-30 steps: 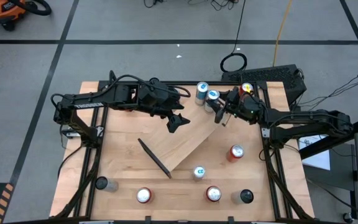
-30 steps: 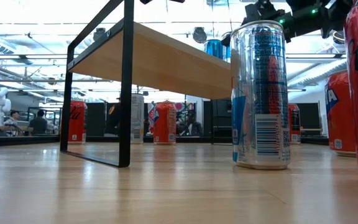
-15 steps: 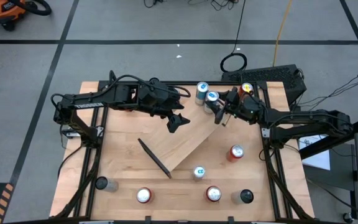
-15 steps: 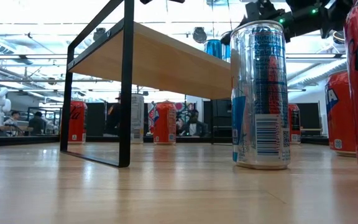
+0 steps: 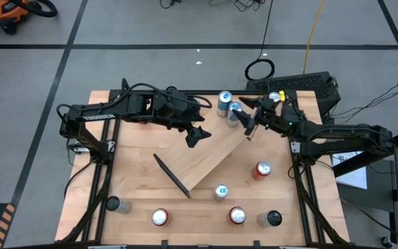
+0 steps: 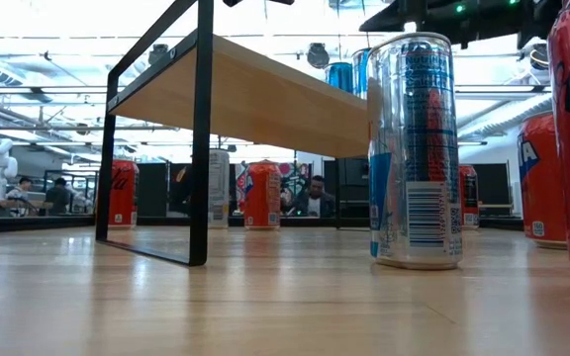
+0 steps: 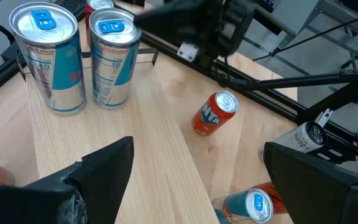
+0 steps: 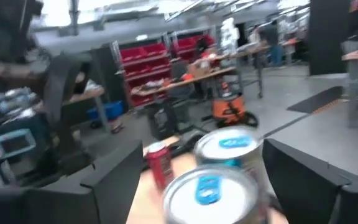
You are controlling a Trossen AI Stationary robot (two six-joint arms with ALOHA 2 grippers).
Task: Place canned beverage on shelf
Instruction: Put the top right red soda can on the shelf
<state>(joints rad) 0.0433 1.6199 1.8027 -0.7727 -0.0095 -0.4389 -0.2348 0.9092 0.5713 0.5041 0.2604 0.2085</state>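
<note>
The shelf [image 5: 209, 155] is a light-wood board that lies slantwise across the table on black brackets. Two silver-blue cans stand upright side by side on its far end, one [image 5: 224, 101] farther and one [image 5: 234, 109] nearer my right gripper. My right gripper [image 5: 246, 116] is open, level, just right of the nearer can [image 8: 207, 186]. Its fingers [image 8: 114, 171] are a little above that can's top without touching it. My left gripper [image 5: 197, 135] hangs open over the shelf's middle, looking at both cans [image 7: 45, 56] [image 7: 112, 59].
On the table stand an orange can [image 5: 262, 169], a silver-blue can [image 5: 220, 191], two red cans [image 5: 237, 216] [image 5: 159, 218] and two dark cans [image 5: 113, 204] [image 5: 273, 218]. One more can [image 5: 275, 97] stands behind my right arm. Bare shelf board [image 7: 166, 155] lies below my left gripper.
My right gripper has opened wider and risen a little beside the nearer silver-blue can. That can stays upright on the shelf beside the other one.
</note>
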